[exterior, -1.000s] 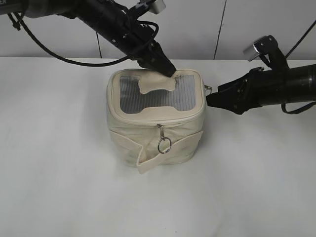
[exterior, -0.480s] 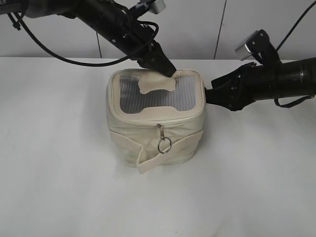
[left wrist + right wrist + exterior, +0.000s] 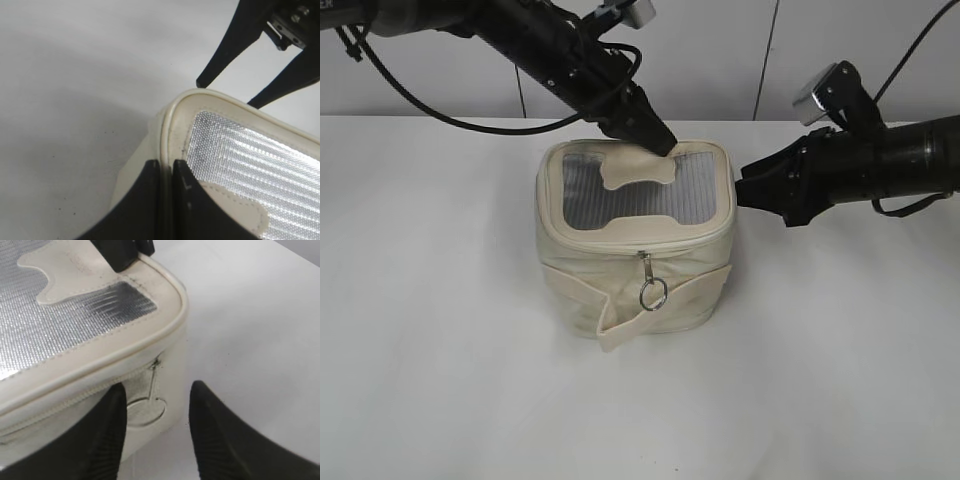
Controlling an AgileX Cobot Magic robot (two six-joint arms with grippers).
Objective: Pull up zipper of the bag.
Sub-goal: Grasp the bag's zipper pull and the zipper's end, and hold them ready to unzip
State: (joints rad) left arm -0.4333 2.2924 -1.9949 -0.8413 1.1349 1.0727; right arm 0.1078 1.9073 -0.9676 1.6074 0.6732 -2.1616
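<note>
The cream boxy bag (image 3: 610,285) stands mid-table, grey ribbed top panel up. Its zipper (image 3: 610,249) runs under the top rim, with a silver slider and ring pull (image 3: 653,292) hanging at the front. My left gripper (image 3: 660,143) is shut on the top rim's piping at the back; in the left wrist view (image 3: 166,167) the jaws pinch that cream edge. My right gripper (image 3: 740,190) is open at the bag's right side. In the right wrist view its fingers (image 3: 157,402) straddle a second ring pull (image 3: 145,411) that lies flat against the bag wall, not touching it.
The white table (image 3: 440,380) surrounds the bag. A white wall with a dark seam (image 3: 765,60) stands behind. A cream strap (image 3: 665,300) crosses the bag's front side, with a loose end jutting out at the lower left.
My right gripper has edged left toward the bag's right side, its arm tilting up. The left gripper and the bag have not moved.
</note>
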